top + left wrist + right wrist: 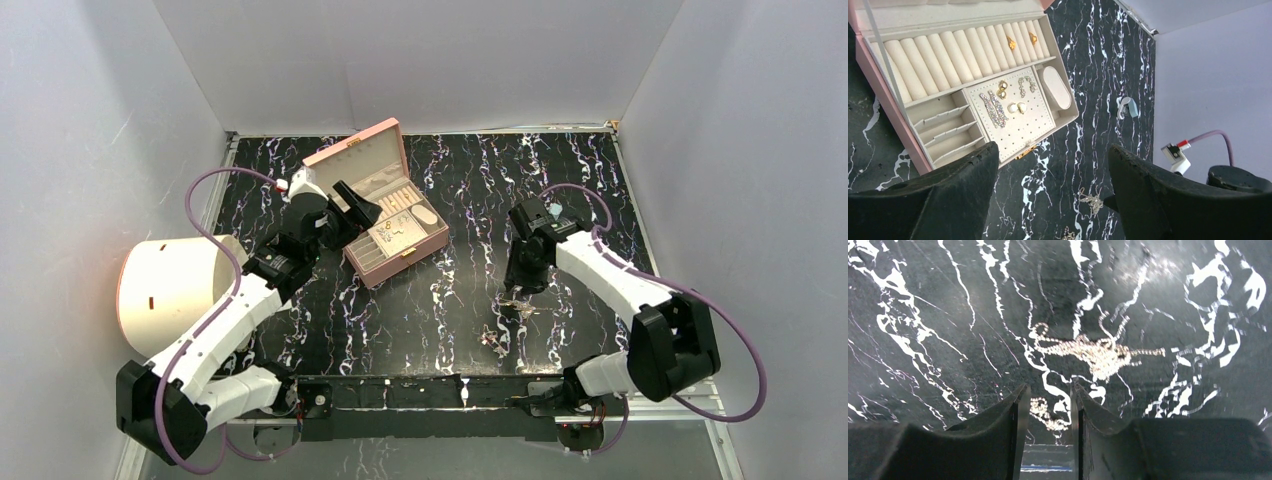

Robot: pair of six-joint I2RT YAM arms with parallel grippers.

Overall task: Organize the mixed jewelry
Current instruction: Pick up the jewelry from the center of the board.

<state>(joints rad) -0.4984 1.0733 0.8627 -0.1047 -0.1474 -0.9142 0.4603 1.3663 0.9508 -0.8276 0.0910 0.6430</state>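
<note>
Jewelry box (368, 150) beside spread left tool (1050, 150), right tool (1050, 389) astride chain (1045, 412), grip unclear.

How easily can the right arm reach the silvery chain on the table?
Probably easily. The chain lies bare on the table, just ahead of the right gripper, whose jaws stand slightly apart. Nothing appears to lie in the way.

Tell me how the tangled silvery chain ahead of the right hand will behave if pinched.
Likely floppy: the chain lies in a loose tangle of fine links, so it should droop and trail. Strands stick out sideways, so they may snag. It lies flat on the table, so a pinch could slip off.
</note>
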